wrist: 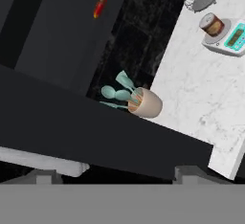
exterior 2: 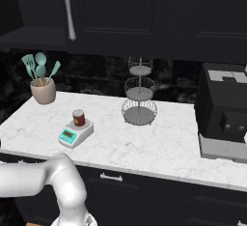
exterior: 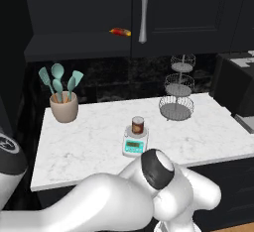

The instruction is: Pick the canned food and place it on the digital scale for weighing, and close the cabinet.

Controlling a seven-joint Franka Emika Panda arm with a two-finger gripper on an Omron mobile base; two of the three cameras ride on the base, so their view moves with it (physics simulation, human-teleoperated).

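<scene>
Canned food [exterior: 138,125] stands upright on the digital scale [exterior: 135,144], right on the weighing plate, with the teal display panel facing the front edge of the white marble bench [exterior: 89,142]. From the right base camera the can [exterior 2: 78,118] sits at the scale's [exterior 2: 75,133] back end, at about nine o'clock from the three-tier wire stand [exterior 2: 139,94].

Round the bench: a beige pot of teal utensils [exterior: 63,97] sits at ten o'clock from the scale, well apart from it. The wire stand [exterior: 177,89] rises at two o'clock. A black machine [exterior 2: 226,114] occupies the far right end.

Up above, the cabinet [exterior: 183,8] shows its right door shut, silver bar handle [exterior: 144,12] vertical. The left side stands open, and a red-and-yellow packet [exterior: 120,31] lies on the shelf inside.

The arm [exterior: 149,196] bulks white at the bottom of the left base picture, elbow bent low. In the hand camera a broad black door panel [wrist: 95,137] slants across the lower frame, with its silver handle [wrist: 43,161] just below. The fingertips [wrist: 191,174] poke up at the bottom edge, one close beside that handle; whether the jaws are gripping anything, I cannot tell.
</scene>
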